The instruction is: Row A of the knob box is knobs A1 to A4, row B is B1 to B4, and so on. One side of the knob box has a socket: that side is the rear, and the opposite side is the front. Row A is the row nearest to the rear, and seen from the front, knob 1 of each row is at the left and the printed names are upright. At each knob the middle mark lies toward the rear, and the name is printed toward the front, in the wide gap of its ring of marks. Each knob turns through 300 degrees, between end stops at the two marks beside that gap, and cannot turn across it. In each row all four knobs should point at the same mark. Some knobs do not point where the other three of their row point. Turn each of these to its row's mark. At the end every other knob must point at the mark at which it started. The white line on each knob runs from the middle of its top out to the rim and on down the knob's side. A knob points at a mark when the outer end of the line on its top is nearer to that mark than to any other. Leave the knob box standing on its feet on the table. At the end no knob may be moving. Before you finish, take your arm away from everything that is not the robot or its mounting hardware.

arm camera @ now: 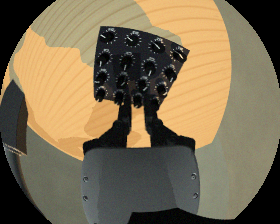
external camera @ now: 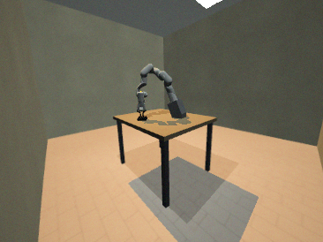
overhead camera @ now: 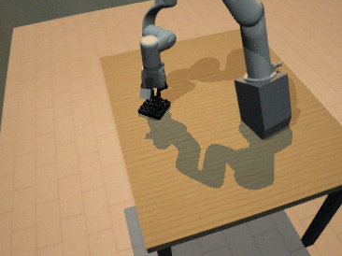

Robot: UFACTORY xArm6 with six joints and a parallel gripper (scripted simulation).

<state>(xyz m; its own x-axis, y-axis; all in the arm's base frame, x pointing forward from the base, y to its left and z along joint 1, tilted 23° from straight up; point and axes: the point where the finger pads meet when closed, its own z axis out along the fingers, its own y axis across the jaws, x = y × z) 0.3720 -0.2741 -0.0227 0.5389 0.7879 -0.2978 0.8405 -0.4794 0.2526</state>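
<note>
The black knob box (overhead camera: 152, 107) (external camera: 142, 118) (arm camera: 114, 49) stands on the table, with four rows of four knobs. In the wrist view, the farthest row's knobs (arm camera: 107, 36) have white lines slanting up-left or left; several lines in the second row (arm camera: 126, 61) point roughly down. Names and exact marks are too small to read, and I cannot tell which side has the socket. My gripper (overhead camera: 156, 96) (arm camera: 137, 102) points down at the nearest row, fingers slightly apart with a gap between them. The third knob (arm camera: 138, 99) of that row shows between or just beyond the tips; its line is unclear.
The wooden table (overhead camera: 196, 135) (external camera: 176, 130) bears the arm's dark grey base block (overhead camera: 263, 105) (external camera: 177, 109), well to the right of the box in the top view. The box stands near a table edge. The arm's shadows fall across the table.
</note>
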